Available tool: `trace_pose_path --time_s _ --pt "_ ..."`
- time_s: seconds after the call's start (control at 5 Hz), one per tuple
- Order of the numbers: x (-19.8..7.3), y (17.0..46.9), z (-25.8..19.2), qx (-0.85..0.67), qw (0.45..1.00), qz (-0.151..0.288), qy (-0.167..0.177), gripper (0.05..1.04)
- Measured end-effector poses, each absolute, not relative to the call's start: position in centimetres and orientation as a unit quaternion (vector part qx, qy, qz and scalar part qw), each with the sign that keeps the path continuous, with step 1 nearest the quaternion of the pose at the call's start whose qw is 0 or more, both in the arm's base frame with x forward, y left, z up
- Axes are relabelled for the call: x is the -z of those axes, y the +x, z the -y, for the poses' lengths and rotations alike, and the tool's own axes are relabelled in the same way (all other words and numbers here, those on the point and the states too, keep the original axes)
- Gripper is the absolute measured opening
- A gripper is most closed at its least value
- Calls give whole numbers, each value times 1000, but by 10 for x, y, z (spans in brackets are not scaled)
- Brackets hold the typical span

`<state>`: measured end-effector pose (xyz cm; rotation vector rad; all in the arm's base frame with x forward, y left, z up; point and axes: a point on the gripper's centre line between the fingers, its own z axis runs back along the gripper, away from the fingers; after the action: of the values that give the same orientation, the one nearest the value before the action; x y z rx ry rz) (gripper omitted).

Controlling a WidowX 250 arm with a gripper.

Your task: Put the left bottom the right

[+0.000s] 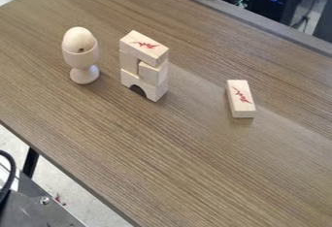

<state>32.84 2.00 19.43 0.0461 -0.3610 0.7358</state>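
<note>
A: A wooden egg is seated in a footed cup, upright at the left of a worktop, near a small tower of blocks. A lone block is laid flat at right, well apart. Which piece is meant to be moved?

B: The egg and cup, it is presumed, though the order is loosely worded; by that alone, the wrong piece could be picked.

A: And the claw?

B: Whether it is apart, together or clamped on anything cannot be told.

A: Where might trouble be met?

B: At the lift. If only the egg is gripped, the cup may be left behind; if the cup is tipped, the egg may be spilled. In a low carry rightward, the tower, raised on an arch, could be toppled, and the lone block could be knocked.
</note>
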Motion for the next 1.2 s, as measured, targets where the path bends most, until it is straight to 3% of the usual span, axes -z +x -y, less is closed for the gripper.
trace_pose_path --time_s 1.2 --pt "-129 301 -63 -481 869 98 67 999"
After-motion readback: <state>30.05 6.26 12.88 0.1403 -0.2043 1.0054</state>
